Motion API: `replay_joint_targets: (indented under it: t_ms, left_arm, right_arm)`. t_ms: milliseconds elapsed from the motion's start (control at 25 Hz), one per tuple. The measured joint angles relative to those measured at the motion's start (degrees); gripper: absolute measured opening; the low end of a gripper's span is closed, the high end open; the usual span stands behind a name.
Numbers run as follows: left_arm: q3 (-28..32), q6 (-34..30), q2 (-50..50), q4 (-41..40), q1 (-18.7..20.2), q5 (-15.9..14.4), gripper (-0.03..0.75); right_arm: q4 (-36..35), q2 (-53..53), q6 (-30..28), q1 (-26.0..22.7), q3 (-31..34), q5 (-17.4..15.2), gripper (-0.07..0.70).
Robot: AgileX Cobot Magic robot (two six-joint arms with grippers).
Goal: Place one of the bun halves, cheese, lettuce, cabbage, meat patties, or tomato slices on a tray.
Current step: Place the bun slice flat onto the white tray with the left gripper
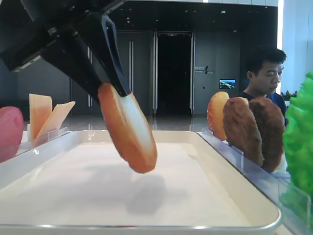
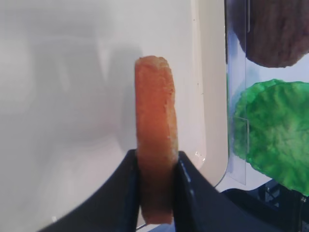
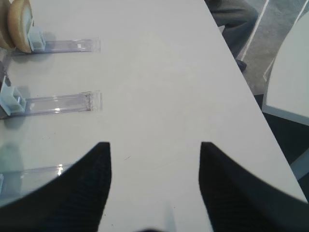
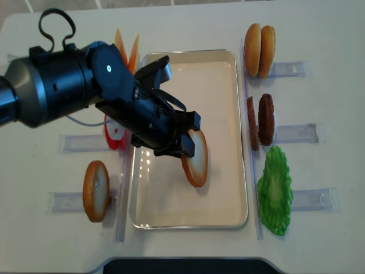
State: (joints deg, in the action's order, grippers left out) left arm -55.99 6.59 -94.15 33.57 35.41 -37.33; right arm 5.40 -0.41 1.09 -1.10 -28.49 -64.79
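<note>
Overhead and low views, shared tray [image 4: 239, 137]

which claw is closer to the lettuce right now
Left. The left claw holds a bun half over the tray, with the lettuce just beyond the tray's right rim. The right claw hangs open over bare table, with no lettuce in its view.

My left arm [image 4: 63, 85] reaches in from the left, its black wrist angled downward. My left gripper [image 2: 155, 188] is closed, one finger [image 2: 126, 193] pressed to each flat side of the bun half [image 2: 155, 145] that stands on edge between them. My right gripper [image 3: 154, 188] points more level than down with its two dark fingers [image 3: 82, 193] spread apart and nothing between them.
</note>
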Motion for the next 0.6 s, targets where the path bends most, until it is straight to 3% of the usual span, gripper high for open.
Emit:
replay_joint_targets:
  t_ms: [400, 600]
  left_arm:
    - [0.0, -6.2, -2.4, 4.1, -3.1, -0.5, 0.144]
    - [0.0, -11.1, -3.7, 10.1, -3.1, -0.7, 0.144]
  right_arm:
    - [0.0, 0.0, 0.0, 0.0, 0.0, 0.0, 0.415]
    - [0.0, 0.0, 0.0, 0.0, 0.0, 0.0, 0.415]
